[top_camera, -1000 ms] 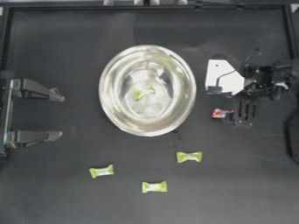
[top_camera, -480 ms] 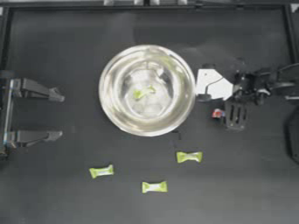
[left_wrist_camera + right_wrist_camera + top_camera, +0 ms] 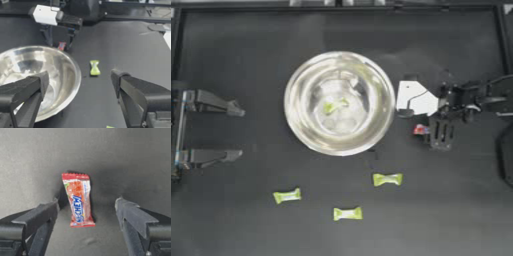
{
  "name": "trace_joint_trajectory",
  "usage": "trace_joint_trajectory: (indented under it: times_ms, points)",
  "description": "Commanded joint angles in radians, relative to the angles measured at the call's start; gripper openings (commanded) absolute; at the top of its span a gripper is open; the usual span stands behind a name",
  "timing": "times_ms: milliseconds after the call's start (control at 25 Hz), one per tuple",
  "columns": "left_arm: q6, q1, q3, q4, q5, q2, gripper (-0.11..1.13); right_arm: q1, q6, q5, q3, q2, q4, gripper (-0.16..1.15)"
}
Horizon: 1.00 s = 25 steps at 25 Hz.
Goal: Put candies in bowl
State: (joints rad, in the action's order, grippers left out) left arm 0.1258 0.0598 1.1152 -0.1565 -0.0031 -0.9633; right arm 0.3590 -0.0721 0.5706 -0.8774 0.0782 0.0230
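Right wrist view: we record the red candy point(image 3: 78, 200) lying flat on the dark table point(image 3: 133, 158), its long axis running along the gripper's line of sight, lettering reading lengthwise, between the right gripper's point(image 3: 87, 210) spread jaws and touching neither. From above, we list this red candy point(image 3: 421, 130) just right of the bowl point(image 3: 298, 107), at the tips of the right gripper point(image 3: 433, 131). Bowl contents: one yellow-green candy point(image 3: 332, 106) near the middle. Three further yellow-green candies rest on the table below the bowl: one point(image 3: 387, 179) nearest it, one point(image 3: 287, 196) to the left, one point(image 3: 347, 213) lowest, each with its long axis roughly left-right. Left gripper point(image 3: 232, 131) sits parked at the left edge, jaws wide apart. Against the frame a second ago, we note the right gripper has shifted leftward toward the bowl; candies and bowl are unmoved.
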Motion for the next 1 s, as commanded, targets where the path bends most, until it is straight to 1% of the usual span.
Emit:
trace_joint_trajectory:
  times_ms: [40, 120, 160, 200, 280, 320, 360, 520, 680, 880, 1000]
  points:
    - [0.0, 0.0, -0.017, -0.002, -0.006, 0.002, 1.02, 0.0, -0.003, -0.005, 0.003, 0.009, -0.018, 0.9]
    - [0.0, 0.0, -0.018, -0.003, -0.006, 0.002, 1.02, 0.0, -0.005, 0.003, 0.003, 0.005, -0.029, 0.75]
    - [0.0, 0.0, -0.017, -0.003, -0.008, 0.002, 1.02, 0.0, -0.005, 0.006, 0.003, 0.003, -0.034, 0.64]
    - [0.0, 0.0, -0.017, -0.005, -0.006, 0.002, 1.02, 0.002, -0.005, 0.011, 0.005, 0.002, -0.038, 0.48]
    - [0.0, -0.002, -0.017, -0.005, -0.006, 0.002, 1.02, 0.002, -0.005, 0.015, 0.008, 0.003, -0.044, 0.25]
    - [0.0, 0.0, -0.017, -0.006, -0.006, 0.002, 1.02, 0.0, -0.005, 0.017, 0.009, 0.008, -0.049, 0.16]
    - [0.0, 0.0, -0.015, -0.008, -0.006, 0.002, 1.02, 0.0, -0.003, 0.018, 0.012, 0.014, -0.054, 0.13]
    - [0.0, -0.002, -0.014, -0.015, -0.006, 0.002, 1.02, -0.005, -0.008, 0.031, 0.015, 0.075, -0.067, 0.16]
    - [0.0, -0.002, -0.014, -0.015, -0.006, 0.002, 1.02, -0.005, -0.003, 0.074, 0.029, 0.19, -0.069, 0.16]
    - [0.0, -0.002, -0.012, -0.015, -0.006, 0.002, 1.02, -0.005, -0.002, 0.1, 0.1, 0.345, -0.08, 0.16]
    - [0.0, 0.0, -0.012, -0.015, -0.006, 0.002, 1.02, -0.006, -0.003, 0.097, 0.158, 0.379, -0.089, 0.16]
